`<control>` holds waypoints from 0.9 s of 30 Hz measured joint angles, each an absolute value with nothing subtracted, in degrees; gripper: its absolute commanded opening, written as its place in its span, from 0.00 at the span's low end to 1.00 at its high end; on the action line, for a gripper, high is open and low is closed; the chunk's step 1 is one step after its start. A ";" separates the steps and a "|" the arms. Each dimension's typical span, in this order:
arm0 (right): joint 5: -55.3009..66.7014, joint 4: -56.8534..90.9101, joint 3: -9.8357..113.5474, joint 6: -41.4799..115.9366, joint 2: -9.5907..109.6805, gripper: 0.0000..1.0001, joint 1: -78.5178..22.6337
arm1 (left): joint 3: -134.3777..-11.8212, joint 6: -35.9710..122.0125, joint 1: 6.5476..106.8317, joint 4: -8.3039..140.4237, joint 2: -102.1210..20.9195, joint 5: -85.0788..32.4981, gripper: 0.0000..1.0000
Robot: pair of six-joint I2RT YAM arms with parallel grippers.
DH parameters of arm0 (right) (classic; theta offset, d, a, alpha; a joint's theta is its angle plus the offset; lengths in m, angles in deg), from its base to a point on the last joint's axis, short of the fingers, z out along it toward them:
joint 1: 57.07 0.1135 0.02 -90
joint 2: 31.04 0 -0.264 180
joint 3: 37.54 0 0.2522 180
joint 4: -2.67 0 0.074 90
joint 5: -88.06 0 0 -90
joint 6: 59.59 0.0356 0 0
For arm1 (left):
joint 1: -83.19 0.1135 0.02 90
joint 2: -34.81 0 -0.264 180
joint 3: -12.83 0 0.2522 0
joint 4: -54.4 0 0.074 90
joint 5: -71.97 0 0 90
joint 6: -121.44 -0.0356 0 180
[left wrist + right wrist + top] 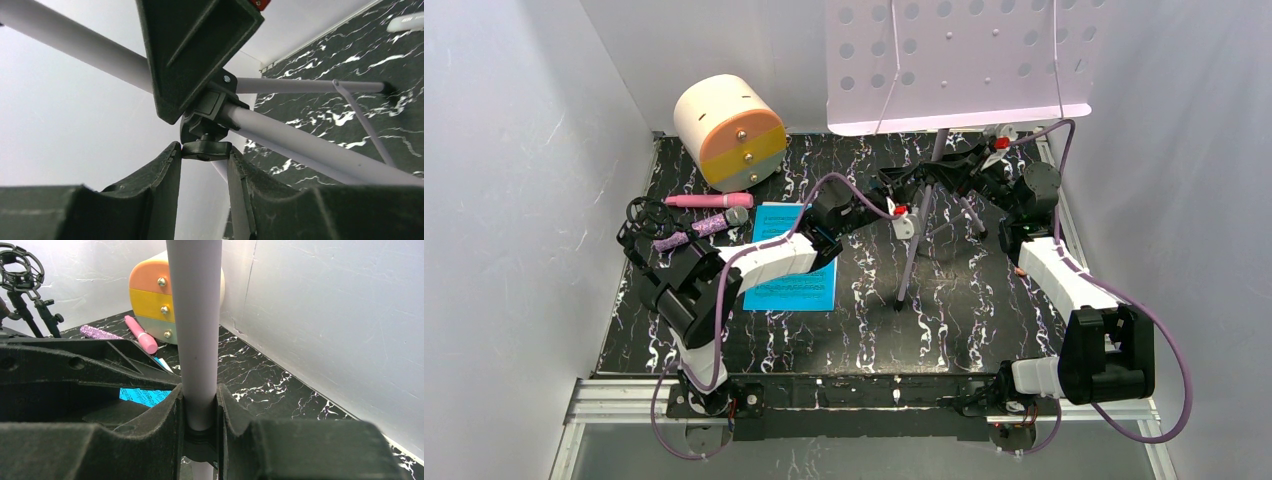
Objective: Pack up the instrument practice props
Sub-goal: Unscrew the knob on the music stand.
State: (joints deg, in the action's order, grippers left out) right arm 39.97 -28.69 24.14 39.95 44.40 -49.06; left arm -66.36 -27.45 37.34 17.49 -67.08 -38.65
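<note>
Left gripper (894, 203) narrow, at leg junction of music rack (954, 60); right gripper (946, 168) on pole (941, 143), 1 o'clock on table (964, 330). Pink microphone (709, 200) and purple microphone (709, 225) at 10 o'clock, blue sheet (789, 290) beside.
Left wrist: fingers (160, 195) pinch black hub knob (205, 147).
Right wrist: fingers (160, 440) clamp pole (195, 315), upright.

Count: 2 claws, left claw (205, 150) and right claw (200, 405). 1 lilac music rack (957, 60) in both. Left of left claw: 2 mics, pink mic (709, 200) and purple mic (711, 225); 1 blue sheet page (789, 292); 1 cream box (724, 115) with 3 knobs (162, 282). Further left, black tripods (646, 215) are tangled, count unclear.
</note>
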 measured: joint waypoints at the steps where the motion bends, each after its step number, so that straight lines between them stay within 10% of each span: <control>1: 40.06 -28.67 24.14 39.95 44.40 0.01 -49.06 | -66.36 -25.70 37.37 17.66 -66.86 -38.65 0.00; 27: 41.87 -27.14 25.02 39.93 44.47 0.01 -47.99 | -66.29 76.13 42.20 25.49 -62.69 -33.89 0.00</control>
